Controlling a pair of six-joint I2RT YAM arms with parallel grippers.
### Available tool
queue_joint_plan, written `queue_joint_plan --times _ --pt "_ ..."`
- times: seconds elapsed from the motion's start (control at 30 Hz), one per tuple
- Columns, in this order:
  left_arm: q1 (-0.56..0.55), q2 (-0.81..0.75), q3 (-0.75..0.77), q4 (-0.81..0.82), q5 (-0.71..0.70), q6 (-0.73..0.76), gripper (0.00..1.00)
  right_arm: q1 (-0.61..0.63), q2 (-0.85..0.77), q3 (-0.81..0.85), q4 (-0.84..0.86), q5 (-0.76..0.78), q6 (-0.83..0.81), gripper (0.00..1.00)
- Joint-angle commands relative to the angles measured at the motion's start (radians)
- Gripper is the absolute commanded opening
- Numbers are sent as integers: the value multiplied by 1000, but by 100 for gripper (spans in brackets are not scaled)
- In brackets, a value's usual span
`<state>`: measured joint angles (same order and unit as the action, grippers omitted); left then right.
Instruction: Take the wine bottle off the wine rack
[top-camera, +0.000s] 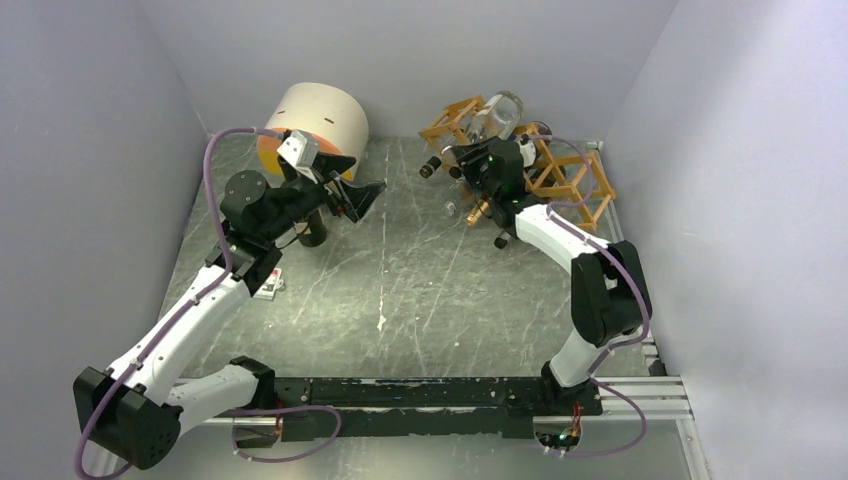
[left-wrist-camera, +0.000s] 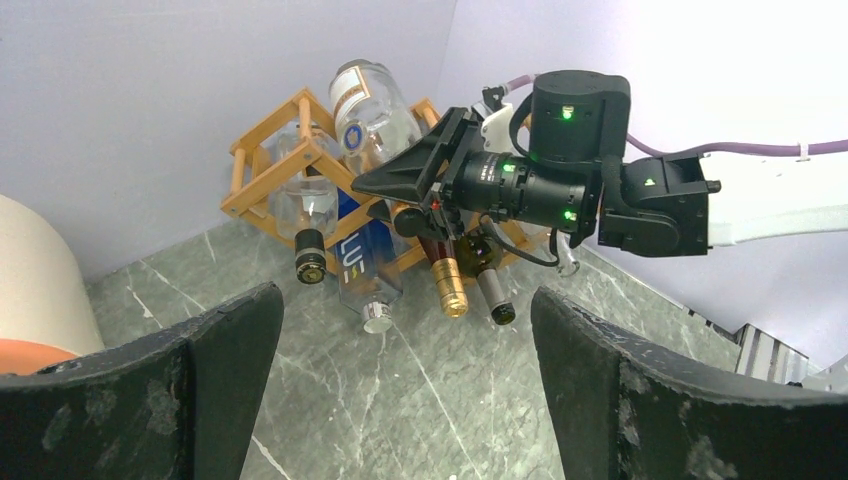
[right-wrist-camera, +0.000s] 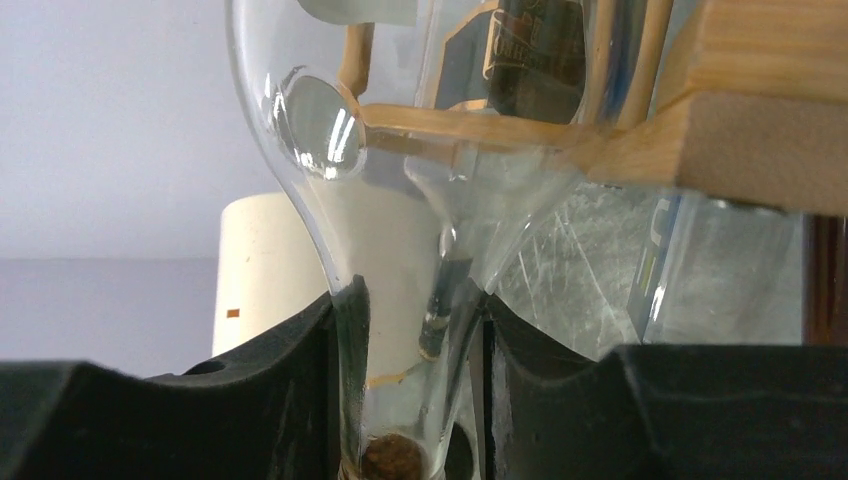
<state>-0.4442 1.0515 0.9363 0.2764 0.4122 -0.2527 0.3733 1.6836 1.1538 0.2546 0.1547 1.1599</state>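
The wine rack (top-camera: 575, 185) (left-wrist-camera: 265, 175), an orange-tan stick lattice, stands at the back right with several bottles in it. A clear glass wine bottle (top-camera: 497, 115) (left-wrist-camera: 385, 115) lies tilted on top, its corked neck pointing down toward the arms. My right gripper (right-wrist-camera: 410, 400) (top-camera: 478, 165) is at the rack's front, and both black fingers press the sides of that bottle's neck (right-wrist-camera: 400, 300). A rack beam (right-wrist-camera: 740, 140) sits just above it. My left gripper (left-wrist-camera: 405, 400) (top-camera: 365, 195) hovers wide open over the table's middle-left, facing the rack with nothing between its fingers.
A cream and orange cylinder (top-camera: 315, 120) (left-wrist-camera: 30, 300) stands at the back left. Other bottle necks poke out of the rack: gold-foiled (left-wrist-camera: 450, 290), dark (left-wrist-camera: 495, 300), blue-labelled clear (left-wrist-camera: 365, 280). A small flat item (top-camera: 268, 285) lies by the left arm. Walls enclose three sides.
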Motion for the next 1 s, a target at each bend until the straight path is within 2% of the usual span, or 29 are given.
queue_joint_plan --times 0.0,0.07,0.53,0.97 --pt "-7 2 21 35 11 -2 97 4 -98 -47 138 -25 -10 6" --pt "-7 5 20 37 16 -4 97 4 -120 -62 158 -36 -8 0" --pt "-6 26 19 40 25 -10 95 -12 -215 -220 376 -143 64 0" --pt "-7 34 22 34 24 -2 96 -56 -265 -287 502 -220 188 0"
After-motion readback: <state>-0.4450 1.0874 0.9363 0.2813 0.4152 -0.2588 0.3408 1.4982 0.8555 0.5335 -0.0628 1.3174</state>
